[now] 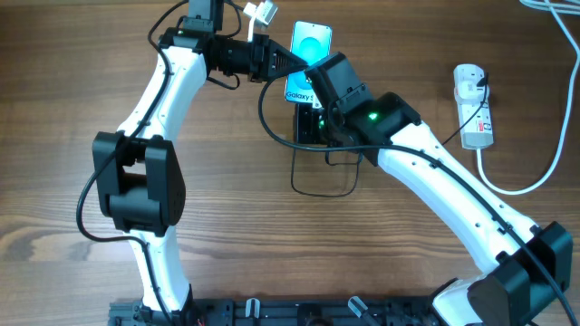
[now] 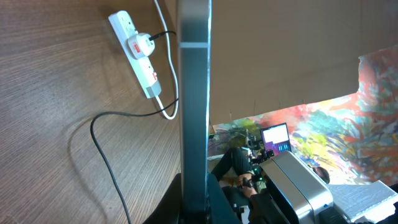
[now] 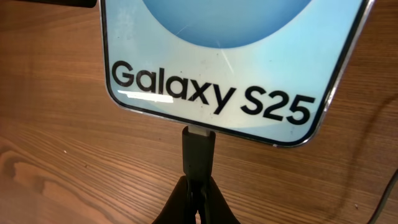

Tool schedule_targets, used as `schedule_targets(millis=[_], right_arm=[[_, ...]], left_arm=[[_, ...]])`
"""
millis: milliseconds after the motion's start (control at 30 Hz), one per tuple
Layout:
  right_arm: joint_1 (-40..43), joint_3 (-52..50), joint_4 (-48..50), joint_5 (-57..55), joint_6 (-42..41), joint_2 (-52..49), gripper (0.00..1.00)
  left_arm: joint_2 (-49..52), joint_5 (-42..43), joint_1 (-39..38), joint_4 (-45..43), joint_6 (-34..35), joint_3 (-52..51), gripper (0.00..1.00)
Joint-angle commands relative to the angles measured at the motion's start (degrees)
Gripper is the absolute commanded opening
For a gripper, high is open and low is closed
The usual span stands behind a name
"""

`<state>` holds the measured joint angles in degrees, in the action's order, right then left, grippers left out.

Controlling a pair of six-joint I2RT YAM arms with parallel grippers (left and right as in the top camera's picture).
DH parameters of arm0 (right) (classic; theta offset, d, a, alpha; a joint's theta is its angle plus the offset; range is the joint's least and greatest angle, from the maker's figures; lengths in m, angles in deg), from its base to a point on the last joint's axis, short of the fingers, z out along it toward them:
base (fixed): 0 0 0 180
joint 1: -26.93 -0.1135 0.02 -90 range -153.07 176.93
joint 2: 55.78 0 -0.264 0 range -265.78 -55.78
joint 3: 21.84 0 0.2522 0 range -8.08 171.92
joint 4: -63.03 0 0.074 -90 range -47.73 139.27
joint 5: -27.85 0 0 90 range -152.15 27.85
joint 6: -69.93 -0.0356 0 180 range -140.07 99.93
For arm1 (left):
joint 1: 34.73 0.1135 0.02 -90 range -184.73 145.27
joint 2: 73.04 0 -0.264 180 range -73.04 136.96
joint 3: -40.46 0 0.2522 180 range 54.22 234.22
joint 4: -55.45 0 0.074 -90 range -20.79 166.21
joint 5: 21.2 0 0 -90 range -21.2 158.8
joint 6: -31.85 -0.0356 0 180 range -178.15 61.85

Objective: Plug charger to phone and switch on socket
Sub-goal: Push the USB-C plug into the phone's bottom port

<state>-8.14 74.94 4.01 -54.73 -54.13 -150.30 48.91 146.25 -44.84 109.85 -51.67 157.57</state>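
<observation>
Charger connector (image 3: 198, 148) in right gripper (image 3: 198, 186), flush against bottom edge of phone (image 3: 230, 56).

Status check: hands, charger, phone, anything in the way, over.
Left hand shut on phone. Right hand shut on charger connector, tip at phone's bottom edge. Socket lies apart, no hand on it.

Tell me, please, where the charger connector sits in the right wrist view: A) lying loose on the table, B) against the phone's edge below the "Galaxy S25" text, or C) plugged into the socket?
B: the right gripper holds the charger connector against the edge of the phone.
</observation>
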Motion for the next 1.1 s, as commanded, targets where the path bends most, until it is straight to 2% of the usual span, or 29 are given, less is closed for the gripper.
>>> schedule_targets(millis=[0, 300, 667, 767, 800, 867, 967, 1000, 1067], right_arm=[[0.3, 0.9, 1.8, -3.0, -0.1, 0.2, 0.04], [0.3, 0.9, 2.8, -5.1, 4.1, 0.2, 0.04], [0.3, 1.0, 4.6, -8.1, 4.1, 0.2, 0.04], [0.3, 1.0, 4.7, -9.0, 4.1, 0.2, 0.07], [0.3, 1.0, 4.3, -8.5, 4.1, 0.2, 0.13], [0.3, 1.0, 3.7, -7.2, 4.1, 0.2, 0.45], [0.3, 1.0, 1.8, -5.8, 4.1, 0.2, 0.81], [0.3, 1.0, 0.8, -4.9, 4.1, 0.2, 0.90], [0.3, 1.0, -0.9, -2.8, 4.0, 0.2, 1.00]], left_arm=[[0.0, 1.5, -0.1, 0.0, -0.3, 0.2, 0.04], [0.0, 0.2, -0.1, 0.3, -0.3, 0.1, 0.04], [0.0, -0.3, -0.2, 2.4, 0.4, 0.1, 0.04], [0.0, -0.3, -0.2, 2.7, 0.4, 0.1, 0.04], [0.0, -0.4, -0.2, 2.6, 0.3, 0.1, 0.04], [0.0, -1.8, -0.2, 2.4, 0.4, 0.1, 0.04], [0.0, -8.1, -0.2, 2.9, 0.4, 0.1, 0.04], [0.0, -11.1, -0.2, 3.3, 1.6, 0.1, 0.04], [0.0, -21.2, -0.2, 4.2, 6.7, 0.1, 0.04]])
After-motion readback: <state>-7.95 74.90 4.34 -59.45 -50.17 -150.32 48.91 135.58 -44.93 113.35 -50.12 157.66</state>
